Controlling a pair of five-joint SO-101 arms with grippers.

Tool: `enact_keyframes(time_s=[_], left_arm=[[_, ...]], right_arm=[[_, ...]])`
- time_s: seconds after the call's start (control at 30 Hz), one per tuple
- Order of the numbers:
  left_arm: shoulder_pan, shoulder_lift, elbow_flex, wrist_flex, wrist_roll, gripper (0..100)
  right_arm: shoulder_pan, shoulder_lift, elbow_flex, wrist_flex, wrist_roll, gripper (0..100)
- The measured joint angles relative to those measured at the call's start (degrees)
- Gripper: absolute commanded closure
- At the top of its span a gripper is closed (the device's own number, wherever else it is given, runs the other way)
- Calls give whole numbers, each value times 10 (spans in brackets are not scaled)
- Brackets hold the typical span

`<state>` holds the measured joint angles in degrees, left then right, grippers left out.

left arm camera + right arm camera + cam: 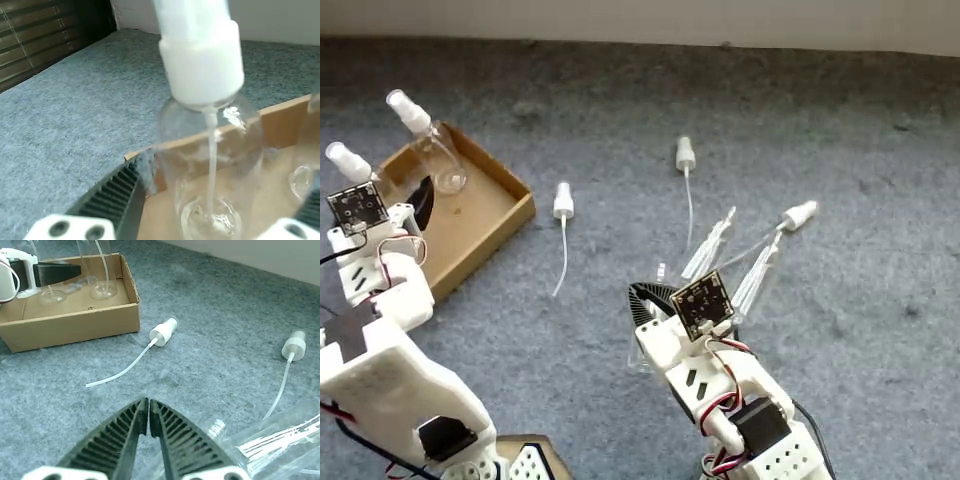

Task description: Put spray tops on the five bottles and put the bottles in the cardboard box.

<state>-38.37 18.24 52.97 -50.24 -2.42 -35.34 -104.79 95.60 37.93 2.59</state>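
The nearest spray top is blurring and running past the frame edge; a neighbouring bottle is being cropped too.

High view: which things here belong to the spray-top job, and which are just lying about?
Part of the job:
cardboard box
two capped bottles standing in it
three spray tops with tubes, outside the box
clear bottles lying flat

Just lying about:
grey carpet under everything
brown piece at the bottom edge
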Motion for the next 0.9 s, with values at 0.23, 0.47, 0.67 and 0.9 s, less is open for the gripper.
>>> enact_keyframes(time_s=[0.23, 0.47, 0.67, 0.9], left_arm=[[-5, 0, 1, 0, 0, 585], [-4, -65, 63, 0, 0, 585], [-4, -145, 100, 21, 0, 585], [-4, -260, 162, 84, 0, 585]], right_arm=[[0, 0, 0, 0, 0, 994], [0, 0, 0, 0, 0, 994], [0, 0, 0, 0, 0, 994], [0, 0, 0, 0, 0, 994]])
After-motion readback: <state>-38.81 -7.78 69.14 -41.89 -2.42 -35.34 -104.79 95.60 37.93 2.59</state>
